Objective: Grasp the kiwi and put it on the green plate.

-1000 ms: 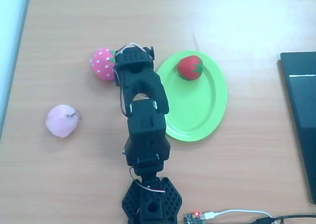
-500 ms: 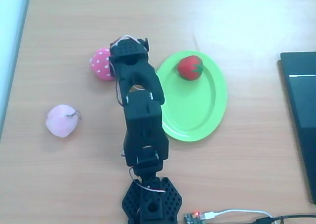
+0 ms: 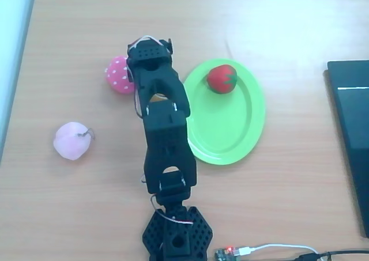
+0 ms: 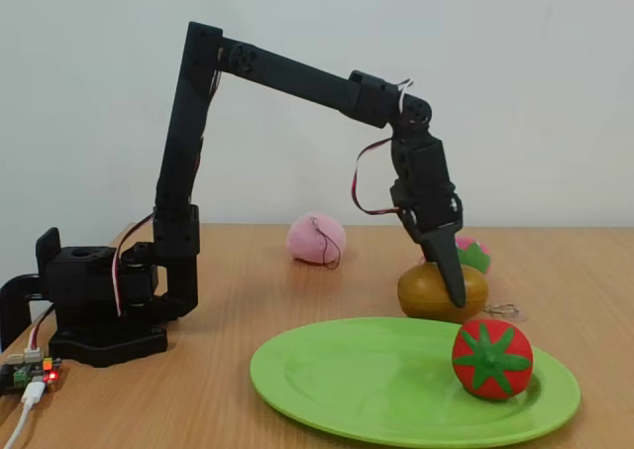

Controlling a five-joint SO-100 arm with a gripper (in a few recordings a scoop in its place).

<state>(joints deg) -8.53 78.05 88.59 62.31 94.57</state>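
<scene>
In the fixed view, the peach (image 4: 316,238) is sitting far back on the table. The gripper (image 4: 448,271) is pointing down over the kiwi (image 4: 428,291), one finger lying across its front; grip state probably undecidable here. The tomato (image 4: 491,358) is resting on the plate (image 4: 357,380).

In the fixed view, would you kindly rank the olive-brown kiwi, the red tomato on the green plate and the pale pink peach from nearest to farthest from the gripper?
1. The olive-brown egg-shaped kiwi, right at the black gripper, whose finger tip crosses it.
2. The red tomato with green leaves, below and slightly right, on the lime-green oval plate.
3. The pale pink round peach, off to the left, farther back on the table.
</scene>
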